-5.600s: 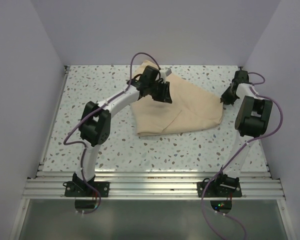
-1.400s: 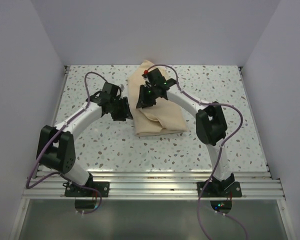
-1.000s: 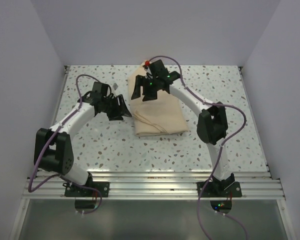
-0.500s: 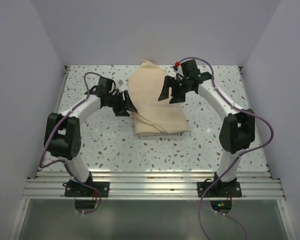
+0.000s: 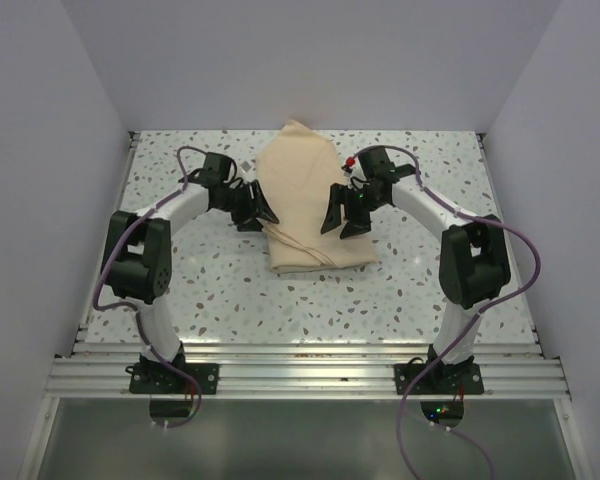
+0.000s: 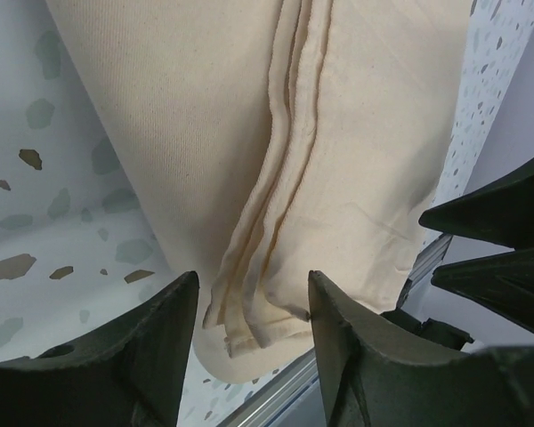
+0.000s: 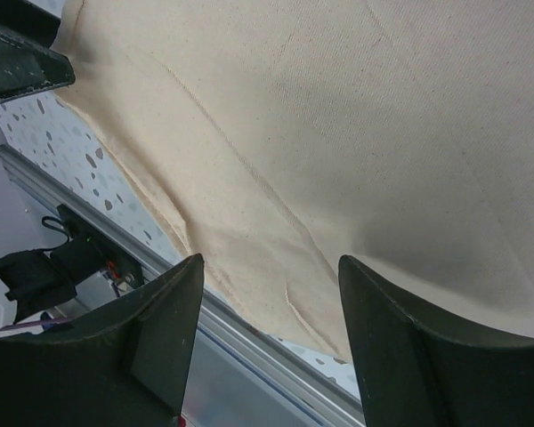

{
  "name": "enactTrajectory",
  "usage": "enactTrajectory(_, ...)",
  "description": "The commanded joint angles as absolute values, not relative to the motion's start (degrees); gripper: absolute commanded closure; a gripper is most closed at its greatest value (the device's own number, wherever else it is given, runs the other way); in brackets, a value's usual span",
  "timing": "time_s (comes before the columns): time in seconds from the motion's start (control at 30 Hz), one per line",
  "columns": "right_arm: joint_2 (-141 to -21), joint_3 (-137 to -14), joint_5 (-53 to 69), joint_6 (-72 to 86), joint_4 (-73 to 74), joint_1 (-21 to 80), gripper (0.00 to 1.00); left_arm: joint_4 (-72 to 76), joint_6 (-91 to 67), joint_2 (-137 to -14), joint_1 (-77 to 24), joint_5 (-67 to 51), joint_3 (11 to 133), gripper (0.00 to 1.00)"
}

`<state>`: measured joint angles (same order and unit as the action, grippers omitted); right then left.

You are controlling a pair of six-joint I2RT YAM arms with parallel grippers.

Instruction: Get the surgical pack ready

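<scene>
Folded tan cloth (image 5: 302, 185) is flanked on the speckled table (image 5: 230, 285) by left claw (image 5: 259, 214) and right claw (image 5: 338, 221), both held open at its sides.

Seen from overhead, the left hand (image 5: 257, 218) covers part of the left edge of the folded tan cloth (image 5: 302, 195). The right hand (image 5: 340, 225) covers part of its right edge. Whether either touches the fabric cannot be told. Both wrist views cut the cloth off at the top and both hands off at the bottom.
</scene>
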<state>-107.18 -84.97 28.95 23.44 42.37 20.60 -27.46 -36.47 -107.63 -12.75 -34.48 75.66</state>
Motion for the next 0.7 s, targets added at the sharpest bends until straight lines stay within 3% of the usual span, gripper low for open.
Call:
enactTrajectory(0.0, -104.4, -84.2, 31.5, 22.4, 40.9, 20.6, 0.35, -25.8, -37.6, -108.5, -12.3, -37.0, 78.0, 0.45)
enactTrajectory(0.07, -104.4, -84.1, 31.4, 22.2, 40.9, 20.6, 0.35, -25.5, -38.0, -108.2, -12.3, -37.4, 78.0, 0.50)
enactTrajectory(0.17, -104.6, -84.4, 31.5, 22.0, 41.1, 20.6, 0.35, -23.7, -39.1, -107.9, -12.3, -39.4, 77.5, 0.67)
enactTrajectory(0.23, -104.6, -84.5, 31.4, 21.7, 41.5, 20.7, 0.35, -22.2, -40.4, -108.0, -12.3, -40.9, 77.4, 0.94)
enactTrajectory(0.27, -104.5, -84.3, 31.2, 21.6, 41.7, 20.7, 0.36, -21.7, -40.6, -108.0, -12.3, -41.2, 77.8, 1.00)
enactTrajectory(0.67, -103.0, -83.3, 31.9, 21.5, 41.9, 20.5, 0.38, -23.5, -35.7, -108.4, -12.7, -38.2, 91.9, 1.00)
